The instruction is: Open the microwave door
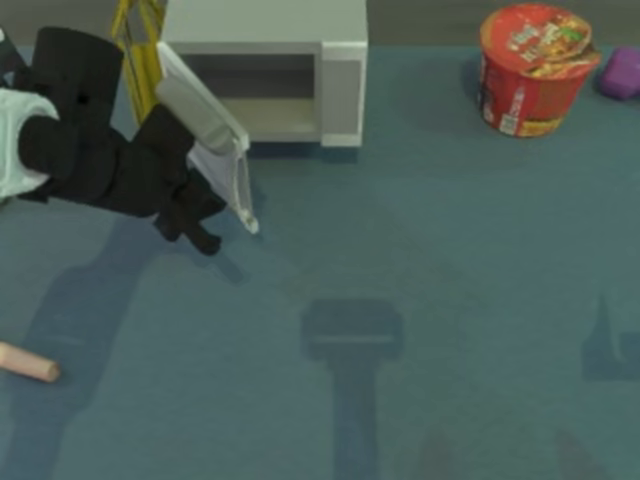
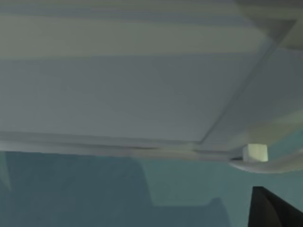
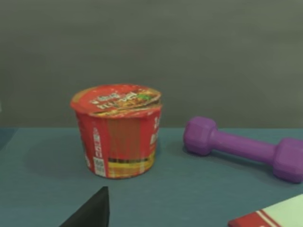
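Gripping state of my left gripper (image 1: 205,228) cannot be told: its dark fingers sit just beside the free end of the microwave door (image 1: 205,130), near the door's curved handle (image 2: 270,165), but whether they clasp anything is hidden. That door stands swung well out from the microwave (image 1: 270,70), angled toward the table's left, leaving the cavity open to view. From the left wrist, the door's grey window fills most of the picture, with 1 dark fingertip (image 2: 272,210) below the handle. On the teal table (image 1: 420,300), a pinkish stick-like object (image 1: 28,364) lies at the near left edge. Farther back right stand a red noodle cup (image 3: 117,130) and a purple dumbbell (image 3: 244,147) beside it. My right arm is out of the top view.
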